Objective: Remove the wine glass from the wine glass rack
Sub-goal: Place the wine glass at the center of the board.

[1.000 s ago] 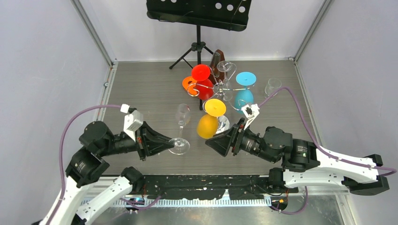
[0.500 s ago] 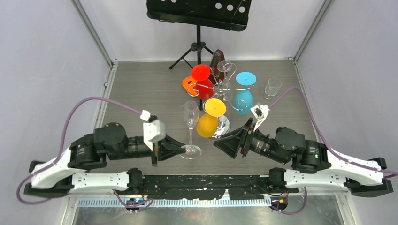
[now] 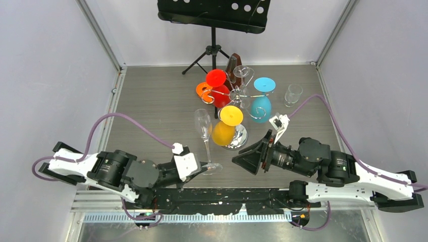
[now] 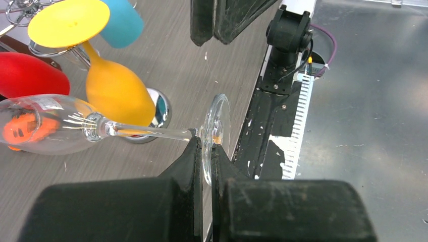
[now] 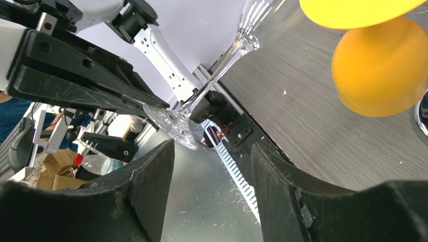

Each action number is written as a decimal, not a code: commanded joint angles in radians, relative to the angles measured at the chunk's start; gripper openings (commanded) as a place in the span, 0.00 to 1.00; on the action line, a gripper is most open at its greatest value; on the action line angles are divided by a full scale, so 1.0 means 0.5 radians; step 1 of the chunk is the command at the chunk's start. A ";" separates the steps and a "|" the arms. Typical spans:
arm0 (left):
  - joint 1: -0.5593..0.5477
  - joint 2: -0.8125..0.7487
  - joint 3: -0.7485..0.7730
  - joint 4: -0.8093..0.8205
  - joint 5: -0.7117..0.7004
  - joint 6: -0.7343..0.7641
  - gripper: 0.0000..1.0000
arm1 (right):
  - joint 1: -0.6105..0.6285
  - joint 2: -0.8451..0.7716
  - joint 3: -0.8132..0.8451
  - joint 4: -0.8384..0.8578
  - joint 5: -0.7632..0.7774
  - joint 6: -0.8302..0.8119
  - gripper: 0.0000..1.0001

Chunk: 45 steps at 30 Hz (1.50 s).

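Nearest the arms' bases, the left hand is held high over the front edge of the tabletop, its jaws pressed nearly together on the rim of the round foot of a clear wine glass. The left wrist view shows the foot edge-on between the two black fingers, with the stem running away from them to the long, narrow bowl. The wine glass is off the wine glass rack and leans away from the arms, its bowl just left of a yellow glass. The right hand hovers to the right of that foot with its jaws standing well apart and nothing between them. From its wrist camera the foot and the left hand's fingers show beyond the gap, apart from the right hand's fingers. Farther back, the rack's shiny round base stands on the tabletop just behind the yellow glass, which hangs upside down from a wire arm, its foot uppermost. Around the central post hang a red glass and a blue glass, and a further clear glass shows at the back. A small clear tumbler stands upright to the right of the rack, apart from it. A black music stand rises against the far wall.
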 commanded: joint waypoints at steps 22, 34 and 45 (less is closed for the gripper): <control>-0.565 0.231 -0.024 0.142 -0.752 -0.135 0.00 | 0.017 0.452 0.130 0.273 -0.324 0.257 0.63; -0.651 0.258 -0.029 0.152 -0.851 -0.143 0.00 | 0.072 0.595 0.180 0.297 -0.328 0.290 0.58; -0.704 0.297 -0.006 0.130 -0.918 -0.153 0.00 | 0.108 0.701 0.204 0.333 -0.346 0.307 0.40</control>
